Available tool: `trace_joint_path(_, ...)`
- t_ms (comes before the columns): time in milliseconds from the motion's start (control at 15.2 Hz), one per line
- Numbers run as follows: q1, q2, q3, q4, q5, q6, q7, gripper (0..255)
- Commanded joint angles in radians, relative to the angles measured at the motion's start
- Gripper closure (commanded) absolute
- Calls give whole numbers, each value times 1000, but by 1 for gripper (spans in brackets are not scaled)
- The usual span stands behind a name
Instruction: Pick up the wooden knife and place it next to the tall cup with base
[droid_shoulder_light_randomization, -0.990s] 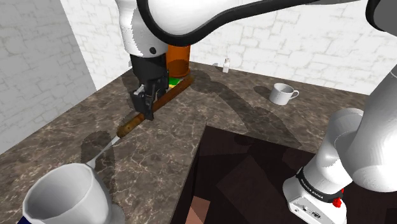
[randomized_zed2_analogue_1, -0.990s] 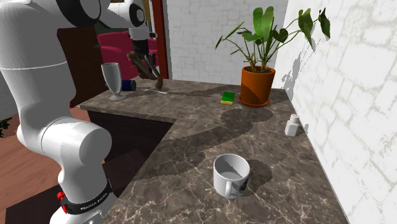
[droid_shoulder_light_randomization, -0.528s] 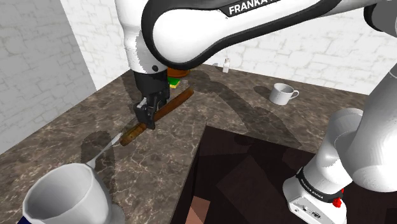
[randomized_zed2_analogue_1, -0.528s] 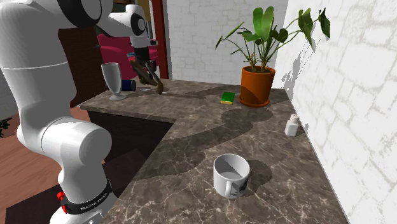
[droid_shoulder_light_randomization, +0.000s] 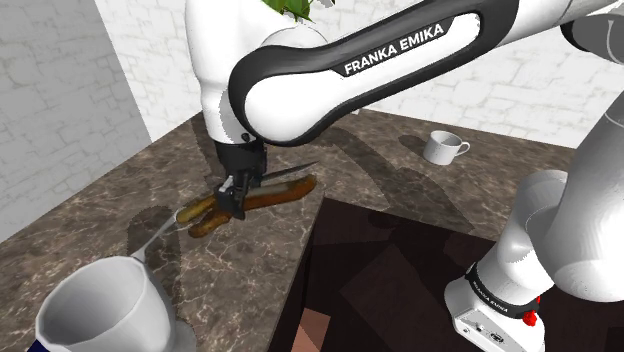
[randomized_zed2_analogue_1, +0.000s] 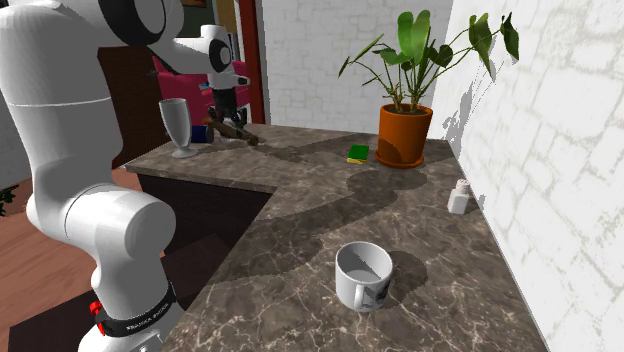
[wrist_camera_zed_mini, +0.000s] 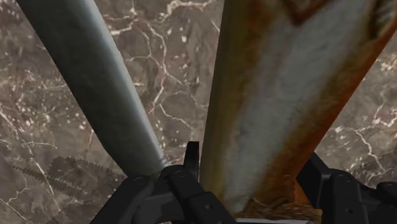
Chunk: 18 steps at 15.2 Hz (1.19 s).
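My gripper (droid_shoulder_light_randomization: 234, 196) is shut on the wooden knife (droid_shoulder_light_randomization: 285, 190), whose brown handle lies almost level just above the dark marble counter (droid_shoulder_light_randomization: 250, 260). Its blade (droid_shoulder_light_randomization: 162, 234) points away from the tall white cup with base (droid_shoulder_light_randomization: 102, 308) at the shoulder view's lower left. In the second exterior view the gripper (randomized_zed2_analogue_1: 222, 114) holds the knife (randomized_zed2_analogue_1: 238, 132) close to the right of the cup (randomized_zed2_analogue_1: 177, 124). In the wrist view the fingers (wrist_camera_zed_mini: 184, 184) clasp the brown handle (wrist_camera_zed_mini: 286, 95), and the grey part of another utensil runs beside it.
A white mug (randomized_zed2_analogue_1: 362, 275) stands near the counter's front in the second exterior view. A potted plant (randomized_zed2_analogue_1: 405, 130), a green sponge (randomized_zed2_analogue_1: 358, 153) and a small white bottle (randomized_zed2_analogue_1: 459, 196) sit along the wall. A blue object (randomized_zed2_analogue_1: 203, 133) lies behind the cup. The counter edge drops beside the stand.
The gripper has come down and moved toward the cup with the knife. The handle has swung from a steep slant to nearly level.
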Motion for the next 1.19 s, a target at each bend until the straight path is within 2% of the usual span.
trace_joint_path(0,0,6,-1,-20,-2,27,0,255)
trace_joint_path(990,4,97,-5,-119,-34,213,24,255)
trace_joint_path(1122,4,96,-5,-119,-34,213,24,255)
